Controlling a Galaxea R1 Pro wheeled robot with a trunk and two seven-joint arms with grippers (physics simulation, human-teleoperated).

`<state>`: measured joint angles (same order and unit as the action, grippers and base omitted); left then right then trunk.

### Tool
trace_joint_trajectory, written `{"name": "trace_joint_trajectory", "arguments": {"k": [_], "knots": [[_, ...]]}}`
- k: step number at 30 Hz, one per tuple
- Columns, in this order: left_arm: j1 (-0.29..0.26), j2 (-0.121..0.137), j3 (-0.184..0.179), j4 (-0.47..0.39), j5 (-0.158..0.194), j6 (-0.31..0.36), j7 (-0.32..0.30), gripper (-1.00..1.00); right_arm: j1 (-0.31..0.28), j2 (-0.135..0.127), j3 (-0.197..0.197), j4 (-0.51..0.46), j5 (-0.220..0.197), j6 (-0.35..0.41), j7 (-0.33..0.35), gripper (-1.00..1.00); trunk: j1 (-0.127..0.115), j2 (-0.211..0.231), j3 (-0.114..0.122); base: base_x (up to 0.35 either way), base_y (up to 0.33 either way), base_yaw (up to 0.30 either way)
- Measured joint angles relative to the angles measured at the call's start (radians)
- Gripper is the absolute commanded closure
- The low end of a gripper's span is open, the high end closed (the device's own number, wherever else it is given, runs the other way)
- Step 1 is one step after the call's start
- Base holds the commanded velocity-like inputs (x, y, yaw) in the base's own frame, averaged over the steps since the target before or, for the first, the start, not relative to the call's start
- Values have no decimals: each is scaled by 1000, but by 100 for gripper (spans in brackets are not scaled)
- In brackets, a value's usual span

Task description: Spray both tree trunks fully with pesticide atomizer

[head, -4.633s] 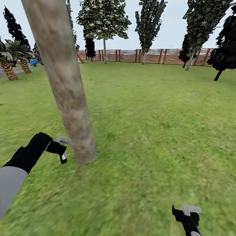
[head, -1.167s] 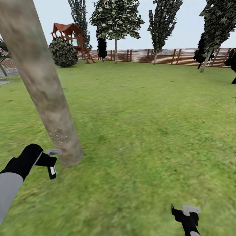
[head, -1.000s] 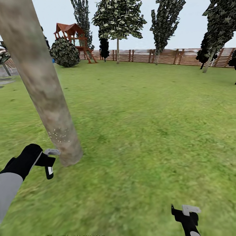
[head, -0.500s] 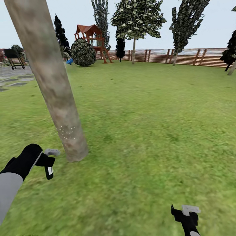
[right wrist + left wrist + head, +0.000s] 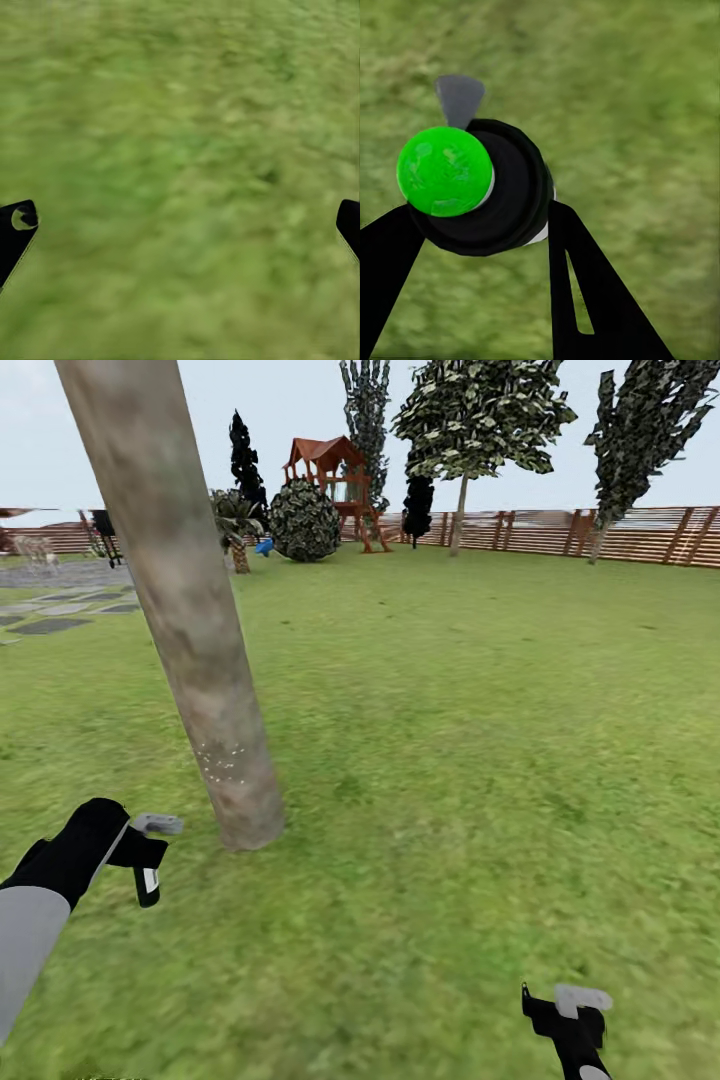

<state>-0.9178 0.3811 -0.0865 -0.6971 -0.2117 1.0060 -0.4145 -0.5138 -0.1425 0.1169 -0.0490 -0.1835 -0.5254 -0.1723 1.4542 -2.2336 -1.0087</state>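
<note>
1. The left gripper (image 5: 148,852) has its jaws clamped on the pesticide atomizer (image 5: 148,880), which hangs just beside the foot of the tree trunk (image 5: 190,630), not touching it.
2. In the left wrist view the atomizer (image 5: 484,187) sits between the black fingers (image 5: 585,292).
3. The right gripper (image 5: 570,1020) hangs low over the lawn (image 5: 480,720), jaws wide apart.
4. Open grass runs to the fence (image 5: 560,532).
</note>
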Motion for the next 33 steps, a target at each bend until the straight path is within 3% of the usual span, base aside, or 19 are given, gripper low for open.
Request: {"name": "trace_joint_trajectory", "arguments": {"k": [26, 33], "knots": [[1, -6, 1, 7, 4, 0, 4, 100, 0, 0, -1, 0, -2, 1, 0, -100, 0, 0, 0, 152, -251, 27], [0, -5, 2, 8, 6, 0, 4, 100, 0, 0, -1, 0, -2, 0, 0, -100, 1, 0, 0, -84, -250, 0]]}}
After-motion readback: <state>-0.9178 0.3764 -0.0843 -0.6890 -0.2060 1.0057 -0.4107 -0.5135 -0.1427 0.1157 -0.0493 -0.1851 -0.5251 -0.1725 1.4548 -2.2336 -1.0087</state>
